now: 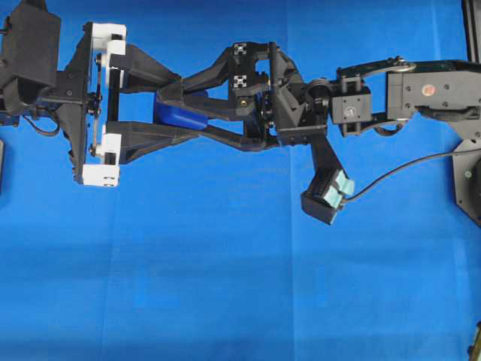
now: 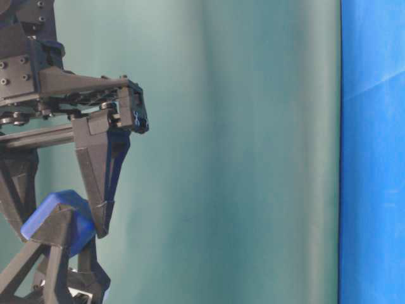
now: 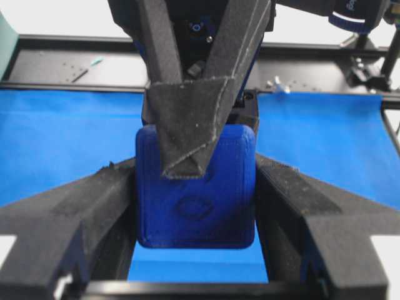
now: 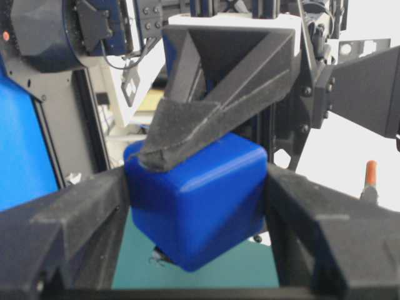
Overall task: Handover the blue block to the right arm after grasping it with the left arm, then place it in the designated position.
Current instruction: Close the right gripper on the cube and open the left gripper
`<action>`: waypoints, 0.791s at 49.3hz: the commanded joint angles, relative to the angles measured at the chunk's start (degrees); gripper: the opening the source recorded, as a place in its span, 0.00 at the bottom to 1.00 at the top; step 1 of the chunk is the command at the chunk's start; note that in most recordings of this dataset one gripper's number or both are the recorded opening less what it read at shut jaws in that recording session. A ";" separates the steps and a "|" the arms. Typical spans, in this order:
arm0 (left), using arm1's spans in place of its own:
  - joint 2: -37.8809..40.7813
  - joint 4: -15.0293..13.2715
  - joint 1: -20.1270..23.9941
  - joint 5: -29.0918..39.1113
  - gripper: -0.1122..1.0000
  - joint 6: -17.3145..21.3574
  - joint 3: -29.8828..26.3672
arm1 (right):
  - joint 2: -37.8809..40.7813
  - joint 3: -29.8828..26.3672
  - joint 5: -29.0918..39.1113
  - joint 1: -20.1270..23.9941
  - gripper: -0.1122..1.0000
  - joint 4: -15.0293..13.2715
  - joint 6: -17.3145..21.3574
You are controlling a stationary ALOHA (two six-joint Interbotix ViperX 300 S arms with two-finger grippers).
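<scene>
The blue block (image 1: 174, 116) hangs above the blue cloth, held between both grippers at once. My left gripper (image 1: 189, 105), with white brackets at its base, reaches in from the left and is shut on the block. In the left wrist view its fingers press the two sides of the blue block (image 3: 195, 206), and a right-arm finger (image 3: 187, 137) lies across the upper face. My right gripper (image 1: 174, 101), all black, comes in from the right. In the right wrist view its fingers touch both sides of the tilted blue block (image 4: 200, 200). The table-level view shows the blue block (image 2: 54, 212) at lower left.
Blue cloth (image 1: 225, 286) covers the table under the arms. The right arm's small box with teal pads (image 1: 331, 195) hangs below its wrist, with a cable (image 1: 406, 169) trailing right. A green backdrop (image 2: 253, 158) stands behind. A black frame (image 3: 62, 62) borders the cloth's far edge.
</scene>
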 commanded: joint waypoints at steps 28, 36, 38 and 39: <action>-1.85 0.00 -0.97 -0.09 0.62 -1.14 -0.44 | -0.70 -1.85 0.53 -0.18 0.61 0.26 0.18; -2.02 0.00 -1.41 -0.18 0.93 -1.14 -0.44 | -0.70 -1.76 0.53 -0.18 0.61 0.26 0.18; -2.02 0.00 -1.41 -0.18 0.94 -1.14 -0.44 | -0.70 -1.76 0.53 -0.18 0.61 0.26 0.18; -2.02 0.00 -1.41 -0.18 0.94 -1.14 -0.35 | -0.70 -1.76 0.53 -0.18 0.61 0.26 0.18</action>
